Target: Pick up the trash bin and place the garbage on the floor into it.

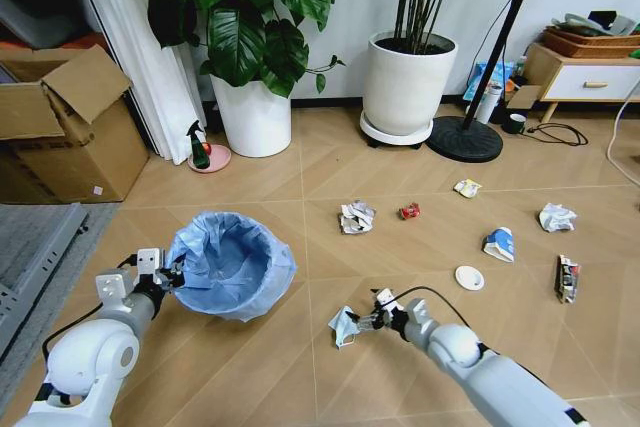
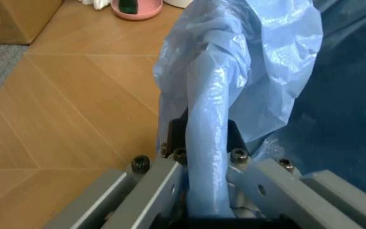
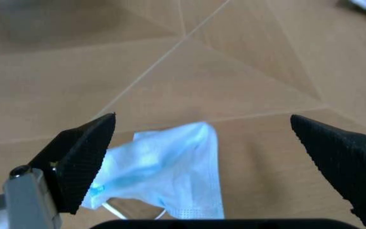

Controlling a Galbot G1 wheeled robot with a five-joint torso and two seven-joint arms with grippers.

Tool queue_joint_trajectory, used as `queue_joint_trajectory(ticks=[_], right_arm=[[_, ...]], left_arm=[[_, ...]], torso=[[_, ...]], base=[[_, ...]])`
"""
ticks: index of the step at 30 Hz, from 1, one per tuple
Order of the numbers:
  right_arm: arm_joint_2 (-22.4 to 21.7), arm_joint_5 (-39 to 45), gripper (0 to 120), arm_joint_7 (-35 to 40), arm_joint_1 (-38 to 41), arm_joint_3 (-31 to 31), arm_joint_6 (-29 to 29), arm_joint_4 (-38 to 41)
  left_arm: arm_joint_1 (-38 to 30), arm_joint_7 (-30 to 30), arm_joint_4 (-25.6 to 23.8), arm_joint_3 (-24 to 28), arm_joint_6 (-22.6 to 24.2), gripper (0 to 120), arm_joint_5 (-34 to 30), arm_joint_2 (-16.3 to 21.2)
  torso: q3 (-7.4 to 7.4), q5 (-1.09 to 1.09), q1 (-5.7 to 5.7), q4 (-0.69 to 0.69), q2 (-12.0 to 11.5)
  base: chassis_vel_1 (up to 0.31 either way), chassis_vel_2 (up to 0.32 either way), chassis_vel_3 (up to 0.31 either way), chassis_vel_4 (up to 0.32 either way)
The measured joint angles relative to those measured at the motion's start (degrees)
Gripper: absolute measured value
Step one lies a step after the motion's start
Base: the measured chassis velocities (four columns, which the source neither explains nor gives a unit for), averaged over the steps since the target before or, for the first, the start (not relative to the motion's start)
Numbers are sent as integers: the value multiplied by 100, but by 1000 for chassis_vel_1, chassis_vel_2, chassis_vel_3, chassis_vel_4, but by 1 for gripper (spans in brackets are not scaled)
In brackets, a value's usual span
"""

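At the far left of the head view, a cardboard box (image 1: pixel 65 127) is seen against the wall, with a green spray bottle (image 1: pixel 199 146) on a pink dish further right. Lower left, the left gripper (image 1: pixel 172 274) is clamped on the near rim of the bin (image 1: pixel 232 263), its fingers pressed together on the blue liner; in the left wrist view the bag-covered rim (image 2: pixel 209 143) is seen pinched between the jaws. The bin is set on the floor (image 1: pixel 250 367), left of centre. Behind it, two white planters (image 1: pixel 254 115) (image 1: pixel 408 82) are lined up at the top. Moving right, low centre, the right gripper (image 1: pixel 364 323) is held at a crumpled pale-blue piece (image 1: pixel 344 326); in the right wrist view its black fingers (image 3: pixel 81 164) are spread wide, with the piece (image 3: pixel 164 171), shaped like a face mask, lying flat on the parquet between them, untouched. Above that, a crumpled paper ball (image 1: pixel 356 216) and a red wrapper (image 1: pixel 409 211) are spotted mid-frame, then a yellowish wrapper (image 1: pixel 467 187), a white lid (image 1: pixel 469 277) and a blue-white crushed cup (image 1: pixel 499 244). At the far right, another paper ball (image 1: pixel 557 217) and a printed wrapper (image 1: pixel 567 278) are scattered.
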Motion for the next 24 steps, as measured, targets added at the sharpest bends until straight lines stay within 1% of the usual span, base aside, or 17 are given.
queue_joint_trajectory(ticks=[4, 7, 13, 16, 19, 20, 22, 23, 24], right_arm=[[137, -66, 100, -3, 69, -108, 13, -228], [379, -201, 100, -2, 117, -151, 42, -553], [702, -365, 100, 2, 157, -126, 82, -901], [768, -423, 99, 2, 159, -115, 89, -1007], [827, -468, 89, 6, 158, -88, 96, -1090], [827, -468, 89, 6, 158, -88, 96, -1090], [857, -513, 82, 4, 157, -60, 103, -1129], [857, -513, 82, 4, 157, -60, 103, -1129], [873, -535, 75, 2, 156, -50, 108, -1155]], left_arm=[[19, 21, -2, 1, 0, 0, 5, -4], [26, 26, -16, 15, -3, 0, 14, -21], [31, 28, -30, 18, -19, 0, 19, -21], [21, 31, -30, 17, -23, 0, 20, -17], [5, 33, -27, 21, -25, 0, 19, -16], [5, 33, -27, 21, -25, 0, 19, -16], [-3, 33, -20, 32, -25, 0, 20, -15], [-3, 33, -20, 32, -25, 0, 20, -15], [-6, 33, -12, 37, -26, 0, 20, -16]], torso=[[0, -1, 0, 0, 0], [0, 0, 0, -1, 0], [0, 1, 0, 0, 0], [0, 0, 0, 0, 0], [0, 0, 0, -1, 0], [0, 0, 0, -1, 0], [0, 1, 0, 0, 0], [0, 1, 0, 0, 0], [0, 0, 0, 0, 0]], base=[[0, 0, 0, 0], [0, 0, 0, 0], [0, 0, 0, 0], [0, 0, 0, 0], [0, 0, 0, 0], [0, 0, 0, 0], [0, 0, 0, 0], [0, 0, 0, 0], [0, 0, 0, 0]])
